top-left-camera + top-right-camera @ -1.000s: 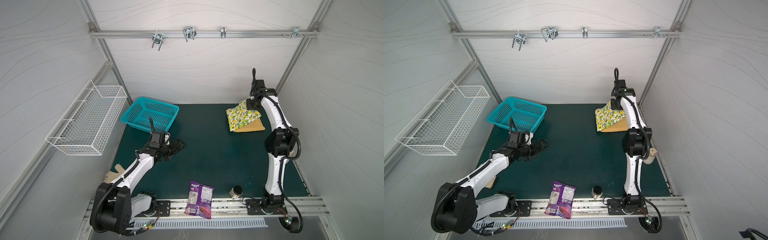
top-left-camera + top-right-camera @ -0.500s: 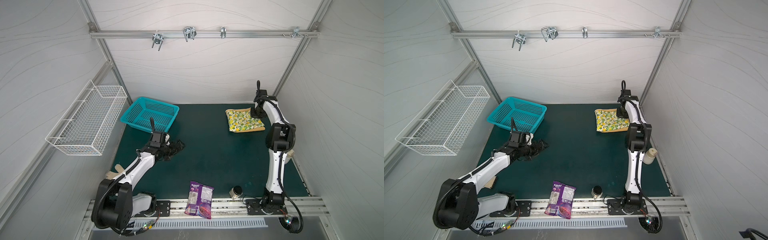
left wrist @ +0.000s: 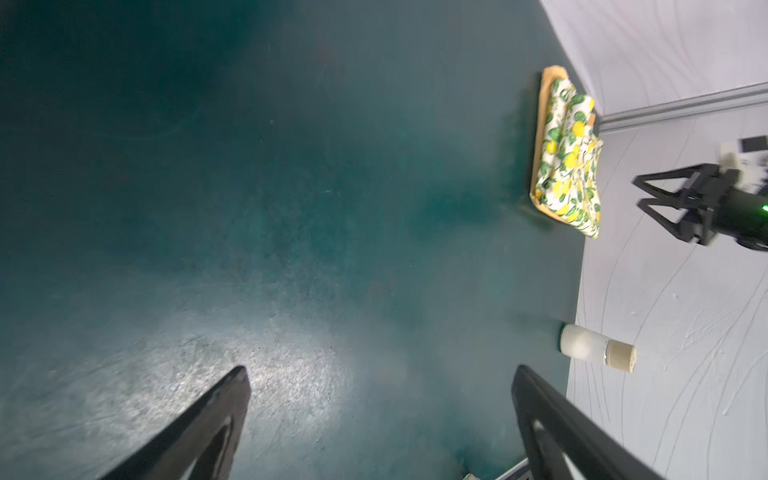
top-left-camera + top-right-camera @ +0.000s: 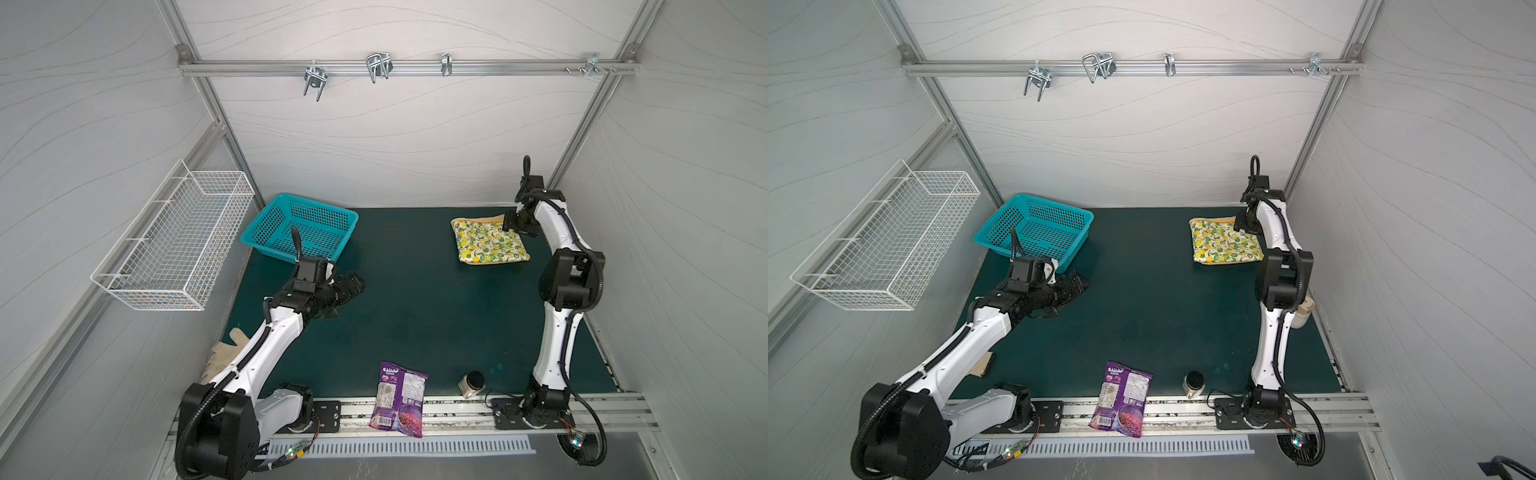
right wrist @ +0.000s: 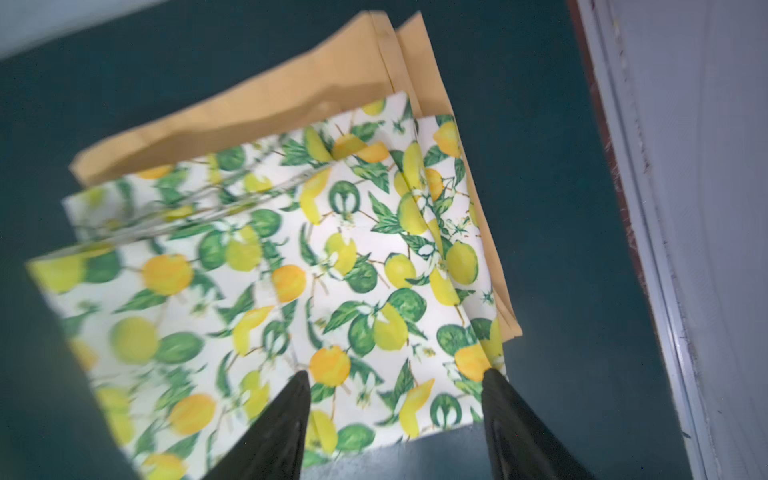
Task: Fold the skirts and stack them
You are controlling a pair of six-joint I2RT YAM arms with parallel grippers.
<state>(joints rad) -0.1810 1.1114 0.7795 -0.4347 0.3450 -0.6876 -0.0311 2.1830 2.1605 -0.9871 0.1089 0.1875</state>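
Note:
The cream lemon-print skirt (image 4: 490, 247) (image 4: 1225, 247) lies folded flat on the folded mustard-yellow skirt (image 4: 478, 219) (image 4: 1212, 219) at the back right of the green mat. Mustard cloth shows as a rim along the far and right edges. In the right wrist view the lemon skirt (image 5: 291, 270) covers most of the mustard skirt (image 5: 270, 104). My right gripper (image 4: 510, 226) (image 4: 1241, 224) (image 5: 397, 374) hovers open over the stack's back right corner, with nothing between its fingers. My left gripper (image 4: 355, 286) (image 4: 1081, 282) (image 3: 381, 370) is open over bare mat at the left.
A teal basket (image 4: 299, 226) stands at the back left, and a white wire basket (image 4: 174, 245) hangs on the left wall. A purple snack bag (image 4: 399, 399) and a small jar (image 4: 471, 382) sit at the front edge. A white bottle (image 4: 1304, 309) stands by the right wall.
My right gripper lowered the lemon skirt, which hung bunched from it, flat onto the mustard skirt. Its jaws then opened and let go. The left arm barely moved.

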